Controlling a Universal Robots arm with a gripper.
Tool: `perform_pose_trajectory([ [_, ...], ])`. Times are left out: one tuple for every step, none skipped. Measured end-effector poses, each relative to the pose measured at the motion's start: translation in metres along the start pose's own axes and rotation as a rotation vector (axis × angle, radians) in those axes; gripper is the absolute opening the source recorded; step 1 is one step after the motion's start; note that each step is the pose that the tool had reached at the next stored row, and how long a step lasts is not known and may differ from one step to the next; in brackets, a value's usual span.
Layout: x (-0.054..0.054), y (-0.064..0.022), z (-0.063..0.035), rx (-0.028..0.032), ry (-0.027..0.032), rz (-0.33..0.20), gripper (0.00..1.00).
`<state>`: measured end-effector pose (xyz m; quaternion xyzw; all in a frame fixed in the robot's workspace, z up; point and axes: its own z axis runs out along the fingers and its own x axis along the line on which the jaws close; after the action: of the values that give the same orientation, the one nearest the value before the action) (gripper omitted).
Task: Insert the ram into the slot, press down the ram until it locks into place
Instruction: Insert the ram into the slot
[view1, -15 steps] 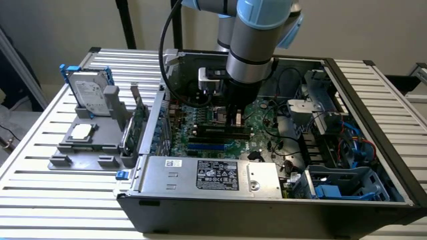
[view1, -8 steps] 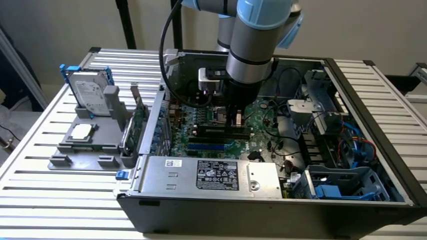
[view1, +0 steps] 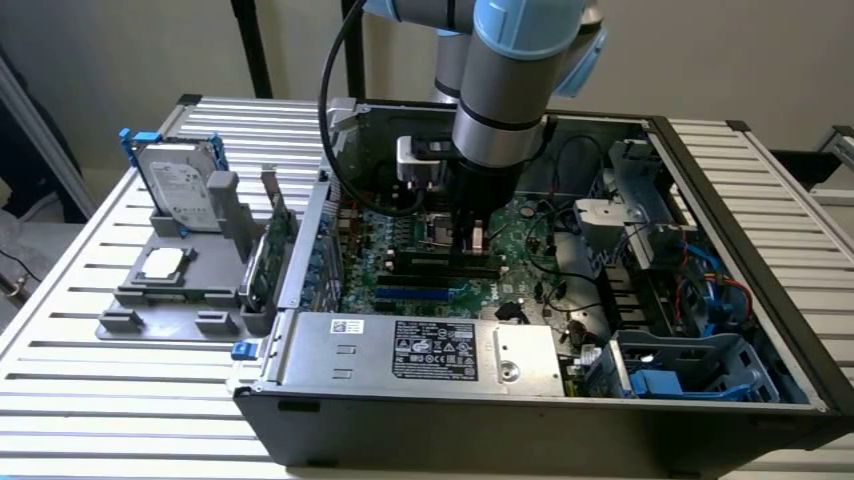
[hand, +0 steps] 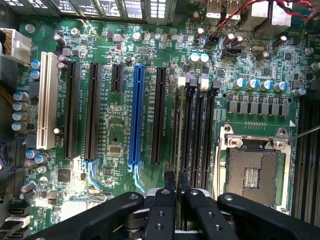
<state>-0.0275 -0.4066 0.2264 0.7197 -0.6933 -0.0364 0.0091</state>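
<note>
My gripper (view1: 470, 238) hangs straight down into the open computer case over the motherboard (hand: 115, 145). Its two black fingertips (hand: 170, 181) stand close together, shut on the ram (hand: 176, 135). The ram shows edge-on as a thin green strip running away from the fingers. It stands on edge along the bank of parallel black slots (hand: 194, 130), at the side nearest the blue slot. I cannot tell how deep it sits. In the exterior view the slots (view1: 430, 266) lie just below the gripper.
A long blue slot (hand: 136, 115) and black expansion slots lie beside the ram. The square silver processor socket (hand: 252, 172) is on the other side. The power supply (view1: 400, 350), drive cage (view1: 694, 370) and case walls surround the board. A hard drive (view1: 187, 190) and expansion card (view1: 274, 250) stand outside, at the exterior view's left.
</note>
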Motion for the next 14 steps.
perform_pose_trajectory([
  [-0.0001, 0.0000, 0.0000, 0.0000, 0.0000, 0.000, 0.14],
  [-0.0003, 0.0000, 0.0000, 0.0000, 0.0001, 0.000, 0.14],
  [-0.0003, 0.0000, 0.0000, 0.0000, 0.0001, 0.000, 0.14],
  [-0.0003, 0.0000, 0.0000, -0.0001, 0.0002, 0.000, 0.14],
  [-0.0004, 0.0000, 0.0002, -0.0001, 0.0003, 0.000, 0.14],
  [-0.0004, -0.0001, 0.0005, 0.0000, 0.0002, 0.000, 0.14],
  [-0.0004, -0.0001, 0.0008, -0.0001, 0.0002, 0.000, 0.14],
  [-0.0004, -0.0001, 0.0011, 0.0000, 0.0002, 0.000, 0.14],
  [-0.0003, -0.0001, 0.0014, -0.0001, 0.0001, 0.000, 0.14],
  [-0.0003, -0.0001, 0.0017, -0.0001, 0.0002, 0.000, 0.14],
  [-0.0003, -0.0001, 0.0021, 0.0000, 0.0001, 0.000, 0.14],
  [-0.0003, -0.0002, 0.0023, -0.0001, 0.0002, 0.000, 0.14],
  [-0.0003, -0.0002, 0.0026, -0.0001, 0.0002, 0.000, 0.14],
  [-0.0003, -0.0002, 0.0029, -0.0001, 0.0003, 0.000, 0.14],
])
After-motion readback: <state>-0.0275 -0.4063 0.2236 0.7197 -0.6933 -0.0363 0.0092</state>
